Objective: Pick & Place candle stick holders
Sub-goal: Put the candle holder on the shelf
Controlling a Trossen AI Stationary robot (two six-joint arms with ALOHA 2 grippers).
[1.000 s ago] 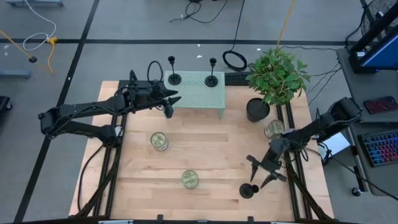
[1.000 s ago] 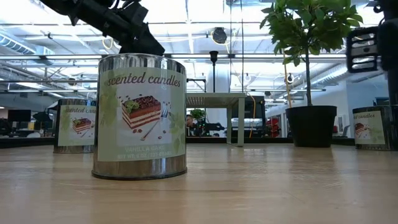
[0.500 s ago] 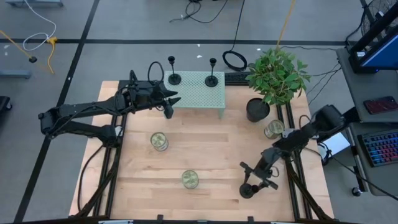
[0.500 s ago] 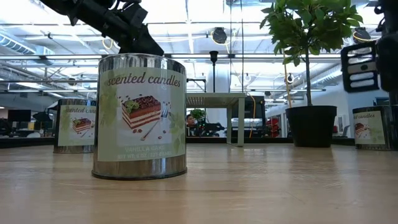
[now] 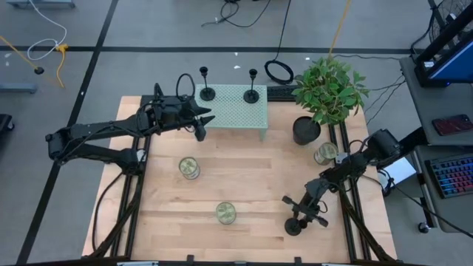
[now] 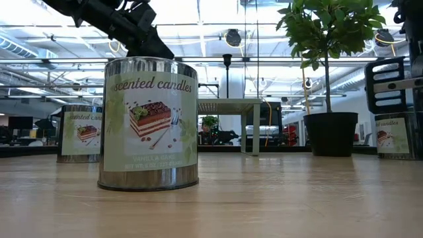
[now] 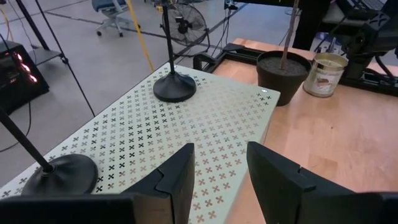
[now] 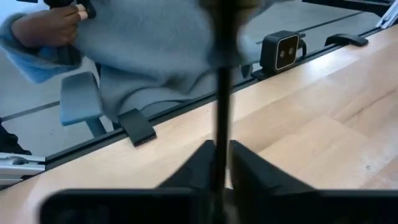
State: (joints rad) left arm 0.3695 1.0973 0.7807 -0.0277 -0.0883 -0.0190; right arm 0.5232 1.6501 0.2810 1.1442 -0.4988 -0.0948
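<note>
Two black candle stick holders [image 5: 207, 92] [image 5: 252, 94] stand by their round bases on the green perforated stand [image 5: 236, 111]; the left wrist view shows them as the near holder [image 7: 59, 174] and the far holder [image 7: 174, 87]. My left gripper [image 5: 202, 123] [image 7: 217, 180] hovers open over the stand's left end, touching nothing. A third candle stick holder [image 5: 293, 226] stands on the table at the near right. My right gripper [image 5: 299, 211] [image 8: 219, 163] is shut on it. My right gripper pinches the holder's thin upright stem [image 8: 219, 118] between its two fingers [image 8: 202, 163]. The fingers come slanting down from the table's far right and lie across the stem. The holder stands upright, its round base [image 5: 293, 227] on the table.
Three candle tins [image 5: 189, 168] [image 5: 226, 213] [image 5: 325, 153] stand on the wood; one tin [image 6: 149, 125] fills the low view. A potted plant [image 5: 305, 130] stands at the far right. A person's light-blue sleeve [image 8: 137, 37] shows beyond the table's near edge.
My right gripper has gone a little toward the table's near left and down, onto the third holder, turning as it went. The holder has stayed where it stood.
</note>
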